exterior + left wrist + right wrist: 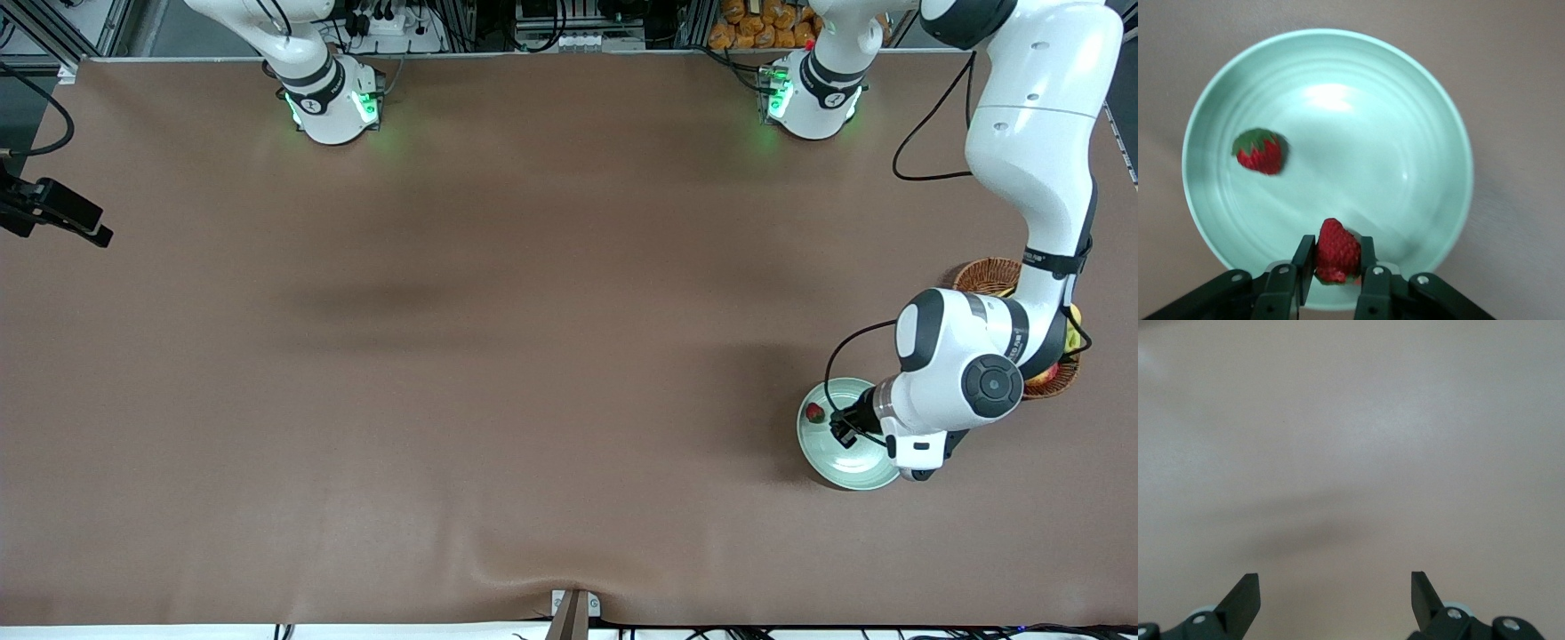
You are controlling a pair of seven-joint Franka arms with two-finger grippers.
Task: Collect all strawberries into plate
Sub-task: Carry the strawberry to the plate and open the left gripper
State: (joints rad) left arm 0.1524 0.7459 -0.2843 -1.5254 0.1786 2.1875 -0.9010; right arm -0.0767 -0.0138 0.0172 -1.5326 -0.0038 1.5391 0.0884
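The pale mint-green plate (853, 467) lies near the left arm's end of the table. One strawberry (814, 412) rests in it, close to the rim; the left wrist view shows that strawberry (1260, 151) on the plate (1371, 153). My left gripper (1337, 259) hangs low over the plate, shut on a second strawberry (1336, 241), red tip pointing away from the wrist. In the front view the left gripper (845, 431) sits over the plate's middle. My right gripper (1335, 581) waits open over bare tabletop, nothing between its fingers.
A brown wicker basket (985, 274) with fruit stands beside the plate, farther from the front camera and largely covered by the left arm. A red-yellow apple (1042, 378) shows at its edge. The brown table (533, 356) stretches toward the right arm's end.
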